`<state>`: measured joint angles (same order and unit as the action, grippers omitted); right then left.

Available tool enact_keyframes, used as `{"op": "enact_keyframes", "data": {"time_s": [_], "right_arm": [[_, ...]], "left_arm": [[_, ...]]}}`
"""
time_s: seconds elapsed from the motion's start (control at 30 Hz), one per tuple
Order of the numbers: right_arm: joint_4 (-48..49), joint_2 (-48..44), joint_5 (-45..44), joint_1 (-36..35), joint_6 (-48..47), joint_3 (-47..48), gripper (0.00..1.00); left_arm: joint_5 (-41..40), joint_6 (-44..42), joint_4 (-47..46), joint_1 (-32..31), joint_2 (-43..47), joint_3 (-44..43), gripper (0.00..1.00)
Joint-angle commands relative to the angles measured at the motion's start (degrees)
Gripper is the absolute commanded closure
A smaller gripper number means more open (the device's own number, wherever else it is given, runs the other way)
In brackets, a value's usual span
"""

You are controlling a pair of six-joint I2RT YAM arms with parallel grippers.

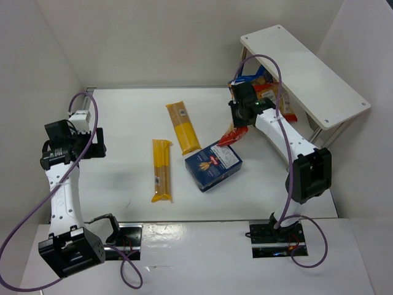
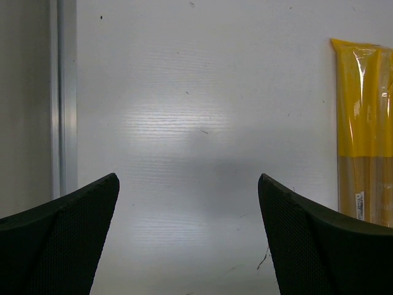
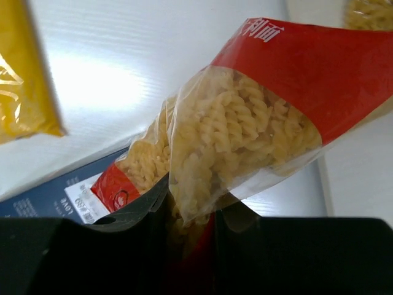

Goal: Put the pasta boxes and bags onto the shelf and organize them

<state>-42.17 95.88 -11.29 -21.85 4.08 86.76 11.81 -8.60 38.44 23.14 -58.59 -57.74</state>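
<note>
Pinching a red fusilli bag (image 3: pixel 245 135) with the right fingers (image 3: pixel 132 215), probably clear of the table (image 1: pixel 123 123); next it needs carrying onto the shelf (image 1: pixel 307 74). Left fingers (image 2: pixel 61 246) spread, idle

Lab — white-walled robot table (image 1: pixel 123 123)

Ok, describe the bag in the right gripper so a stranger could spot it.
Find the white shelf at the far right of the top view. Off its left end, the right gripper is shut on a clear bag of spiral pasta, hanging near the dark blue box. Unlike the long yellow packets lying flat, it is red-edged and held aloft.
</note>
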Motion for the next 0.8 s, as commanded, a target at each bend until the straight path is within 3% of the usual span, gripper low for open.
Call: {"op": "enact_keyframes", "data": {"time_s": [0.0,0.47,0.77], "right_arm": [[6.84,-4.47,-11.37,-0.13,5.58,1.56,1.00],[5.17,-6.13,-25.19,3.13,7.96,9.56,1.00],[6.93,-10.35,-28.34,9.18,4.89,4.65,1.00]], "left_arm": [[0.49,1.04,-1.79,0.51,-0.30,0.69,0.01],[0.49,1.04,-1.79,1.03,-0.91,0.69,0.01],[0.49,1.04,-1.79,1.03,-0.91,0.69,0.01]]}}
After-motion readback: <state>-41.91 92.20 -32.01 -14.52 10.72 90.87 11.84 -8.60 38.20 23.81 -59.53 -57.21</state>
